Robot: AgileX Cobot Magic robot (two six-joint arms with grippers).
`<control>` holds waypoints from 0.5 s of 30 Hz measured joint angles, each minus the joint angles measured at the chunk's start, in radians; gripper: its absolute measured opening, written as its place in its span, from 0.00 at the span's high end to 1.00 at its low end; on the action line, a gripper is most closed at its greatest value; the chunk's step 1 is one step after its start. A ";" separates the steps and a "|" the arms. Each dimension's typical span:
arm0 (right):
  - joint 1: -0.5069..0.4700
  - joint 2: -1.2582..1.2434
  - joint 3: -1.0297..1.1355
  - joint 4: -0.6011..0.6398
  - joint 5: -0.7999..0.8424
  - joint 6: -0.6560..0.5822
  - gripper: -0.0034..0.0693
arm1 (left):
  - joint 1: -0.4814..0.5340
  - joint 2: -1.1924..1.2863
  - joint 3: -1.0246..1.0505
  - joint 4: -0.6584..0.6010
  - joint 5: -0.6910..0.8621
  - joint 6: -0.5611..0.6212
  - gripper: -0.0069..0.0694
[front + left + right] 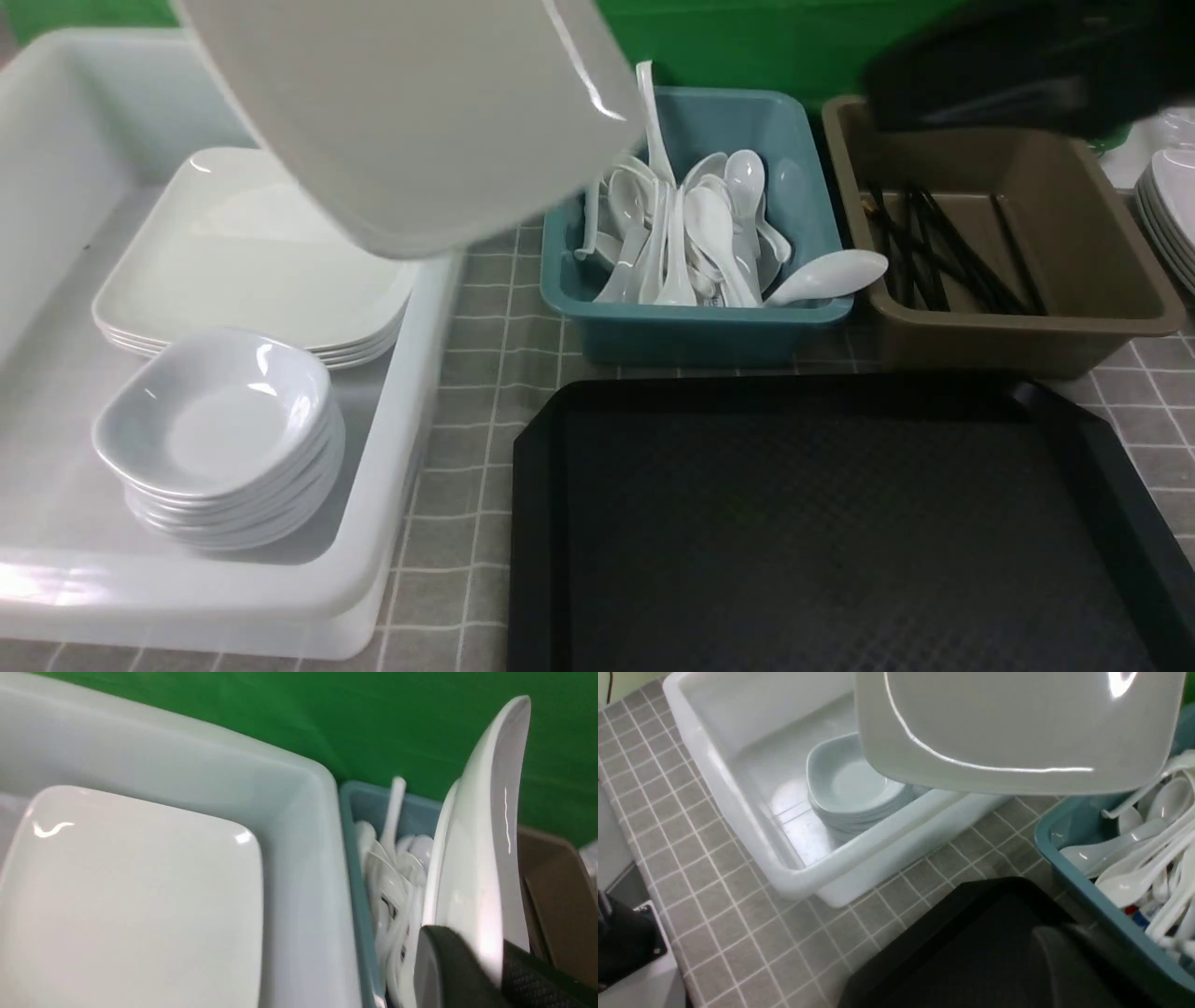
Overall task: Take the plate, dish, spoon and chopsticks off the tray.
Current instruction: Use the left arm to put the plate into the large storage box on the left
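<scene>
Grips the plate (420, 112) by one edge in the left claw (486, 970), fingers pressed onto both faces. Holds it raised and tilted, touching nothing else.

Left of the claw: the stack of large plates (252, 252) inside the white bin (56, 121). Looks like the step of setting this plate onto that stack.

- Level the plate first.
- Square its corners with the stack's.
- Lower slowly.
- Loosen the grip only after resting the free edge.
- Avoid dropping from height, given the likely slide of glossy on glossy.
- Steer clear of the bin's wall.
- Steer clear of the stack of small dishes (219, 429), left of the claw and nearer the robot.

Below and right of the claw: the tray (840, 523), showing only bare textured surface. Right of the claw: the teal bin (700, 327), full of spoons (709, 233). Further right: the brown bin (1018, 345), holding the chopsticks (943, 252). Well apart from the plate: the right claw (1069, 956), pressed together, carrying nothing visible.

Under everything: a counter (485, 308) covered in grey checked cloth. Beyond it: a green backdrop (794, 37).
</scene>
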 joint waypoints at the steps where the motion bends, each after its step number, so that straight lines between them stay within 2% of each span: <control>1: 0.013 0.006 -0.005 -0.015 -0.008 0.008 0.92 | 0.009 0.000 0.005 -0.015 -0.003 0.006 0.87; 2: 0.060 0.067 -0.053 -0.068 -0.036 0.036 0.92 | 0.096 0.000 0.062 -0.075 -0.044 0.032 0.87; 5: 0.110 0.144 -0.127 -0.100 -0.056 0.048 0.92 | 0.172 0.000 0.166 -0.151 -0.132 0.055 0.87; 11: 0.183 0.263 -0.227 -0.109 -0.068 0.055 0.92 | 0.205 0.001 0.407 -0.266 -0.393 0.103 0.87; 15: 0.219 0.338 -0.284 -0.112 -0.121 0.047 0.92 | 0.205 0.035 0.554 -0.402 -0.564 0.160 0.87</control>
